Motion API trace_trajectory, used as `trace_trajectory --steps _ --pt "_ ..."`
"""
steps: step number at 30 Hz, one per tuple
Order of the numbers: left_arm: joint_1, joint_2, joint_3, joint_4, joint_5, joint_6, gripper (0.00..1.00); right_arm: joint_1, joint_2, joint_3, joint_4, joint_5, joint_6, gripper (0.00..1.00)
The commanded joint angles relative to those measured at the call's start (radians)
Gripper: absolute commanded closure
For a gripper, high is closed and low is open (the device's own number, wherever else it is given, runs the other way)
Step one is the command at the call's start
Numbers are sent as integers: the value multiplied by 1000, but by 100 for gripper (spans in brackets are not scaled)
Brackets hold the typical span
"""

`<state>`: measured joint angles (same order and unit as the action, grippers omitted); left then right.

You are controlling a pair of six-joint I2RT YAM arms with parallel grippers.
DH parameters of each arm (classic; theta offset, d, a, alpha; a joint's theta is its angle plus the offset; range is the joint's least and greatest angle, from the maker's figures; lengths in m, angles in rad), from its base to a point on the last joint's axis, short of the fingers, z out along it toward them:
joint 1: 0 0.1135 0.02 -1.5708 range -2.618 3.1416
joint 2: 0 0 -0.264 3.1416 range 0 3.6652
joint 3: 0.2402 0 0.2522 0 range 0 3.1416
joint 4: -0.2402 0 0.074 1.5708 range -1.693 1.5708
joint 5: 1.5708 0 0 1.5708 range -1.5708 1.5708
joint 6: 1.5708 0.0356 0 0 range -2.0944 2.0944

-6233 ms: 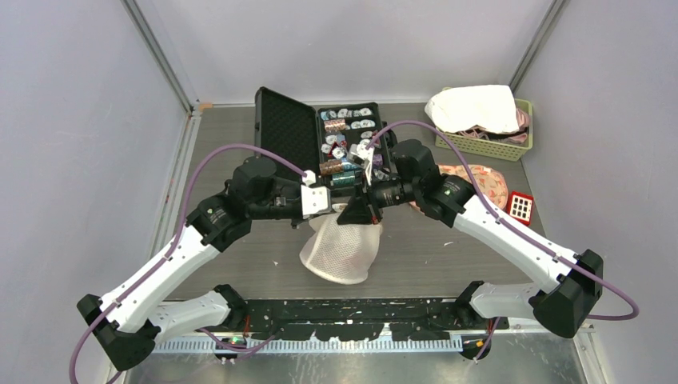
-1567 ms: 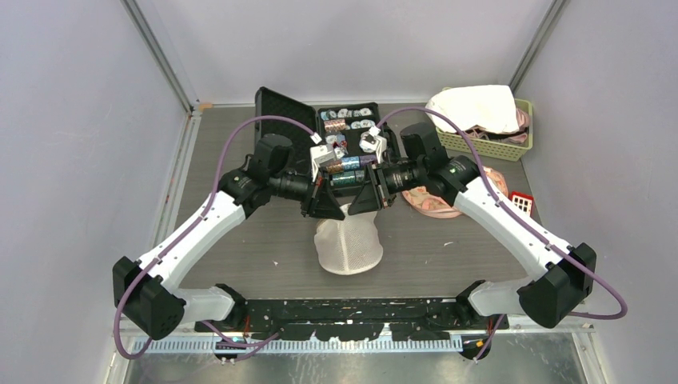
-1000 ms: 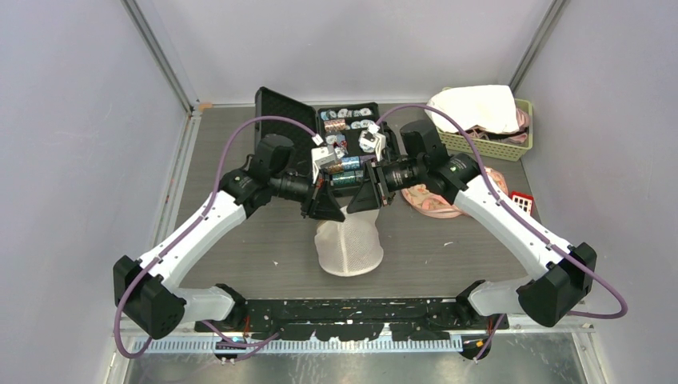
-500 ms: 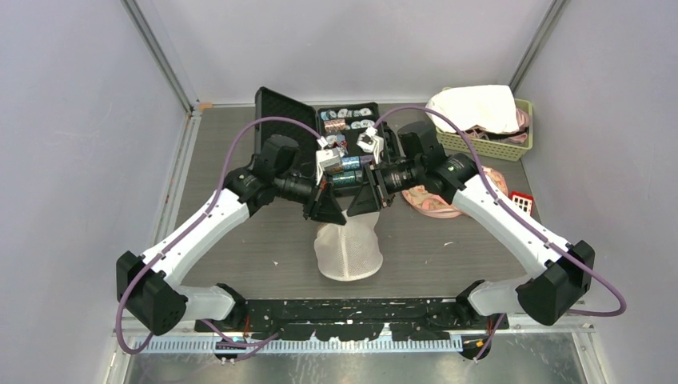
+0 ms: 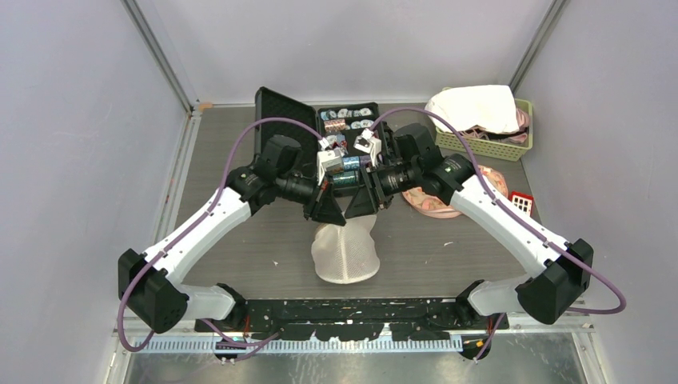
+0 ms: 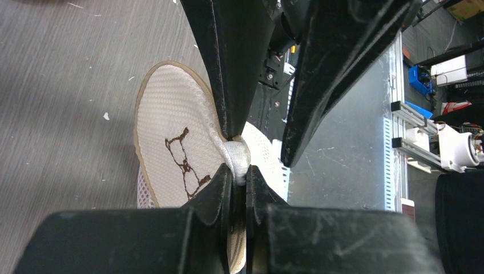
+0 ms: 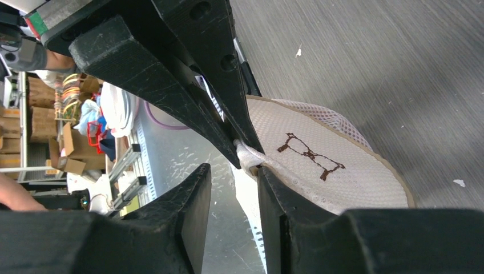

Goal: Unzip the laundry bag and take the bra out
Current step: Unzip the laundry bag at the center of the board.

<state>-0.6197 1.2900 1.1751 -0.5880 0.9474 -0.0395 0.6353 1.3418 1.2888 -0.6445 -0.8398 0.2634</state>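
One white mesh laundry bag [image 5: 345, 252] sits at the middle of the grey wood-grain desk [image 5: 240, 256]. Its long axis runs from 12 to 6 o'clock in the overhead view: the gathered neck points to 12 o'clock and the rounded bottom lies toward 6 o'clock. The wrist views show tan edging and one brown stitched mark on the mesh.

Two arms meet at the neck. The left gripper [image 6: 238, 171] has its jaws clamped on the bunched white fabric. The right gripper [image 7: 234, 171] stands with its jaws apart, with that bunch between them but not gripped.

One peach patterned bra [image 5: 424, 204] lies on the desk at 3 o'clock from the bag, partly under the right arm. There is one open black case [image 5: 284, 120] at 12 o'clock. One green basket [image 5: 480, 144] and one small red item [image 5: 520, 206] lie toward 2 and 3 o'clock.
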Motion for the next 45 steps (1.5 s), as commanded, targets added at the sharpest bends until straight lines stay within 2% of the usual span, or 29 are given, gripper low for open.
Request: trace_trajectory --steps 1,15,19,23,29,31,33,34,45 --pt "-29 -40 67 129 105 15 100 24 11 23 6 144 -39 56" --pt "-39 -39 76 157 113 13 100 69 26 6 13 177 -47 55" --pt "-39 -43 67 167 125 18 100 71 31 8 26 108 -37 56" --pt "-39 -49 58 157 116 35 100 73 25 6 43 10 -38 64" --pt "-40 -47 52 166 113 35 100 75 16 5 39 -7 -52 75" --pt "-39 -43 53 170 109 35 100 74 15 4 39 -6 -54 81" --pt "-39 -41 59 158 106 70 100 74 11 4 37 2 -55 97" --pt "-38 -42 59 147 103 79 100 73 6 4 36 10 -56 99" --pt "16 -109 -7 21 41 230 98 -19 -35 9 -68 79 -101 100"
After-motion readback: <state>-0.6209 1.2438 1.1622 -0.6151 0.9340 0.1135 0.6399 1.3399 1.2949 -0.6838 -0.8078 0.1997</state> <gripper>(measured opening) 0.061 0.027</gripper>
